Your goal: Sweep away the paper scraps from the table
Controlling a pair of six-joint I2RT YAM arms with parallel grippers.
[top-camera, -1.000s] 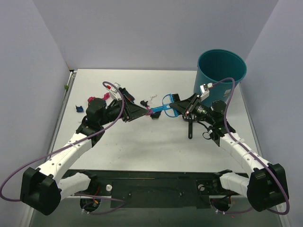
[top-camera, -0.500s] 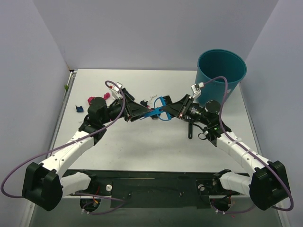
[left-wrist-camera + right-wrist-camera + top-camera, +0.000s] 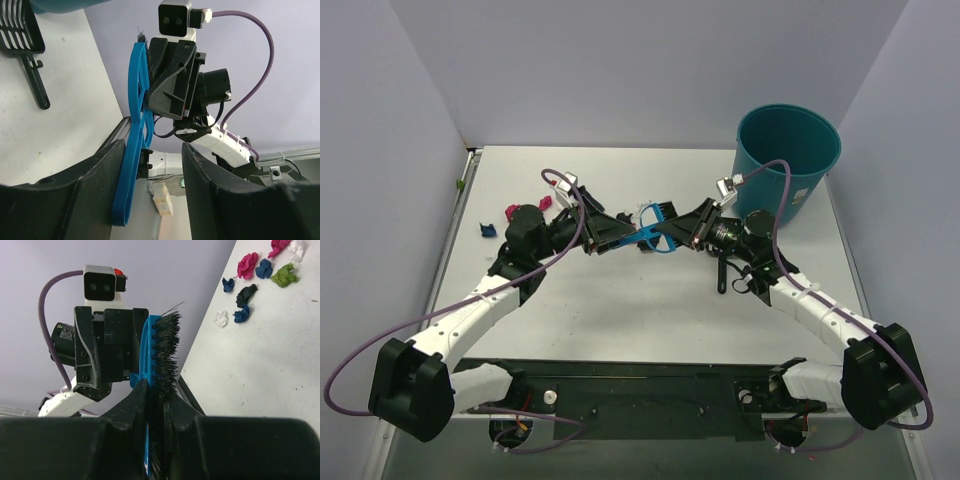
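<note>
A flat white tabletop fills the floor of a booth closed in by plain pale lilac walls at the back and on both sides. A metal rail runs down its left edge, and a black base plate spans the near edge. In the far right corner stands a teal round bin. A black slotted scoop lies flat on the tabletop just beside the right arm.

The paper scraps lie scattered on the far left part of the surface, pink, dark blue, green, black and white bits close together but mostly apart from one another.

Above the middle of the tabletop, a blue hand brush hangs between the two arms. The right gripper has its jaws pressed together on the bristled head. The left gripper has its jaws spread, the blue handle standing between them, close to one finger.
</note>
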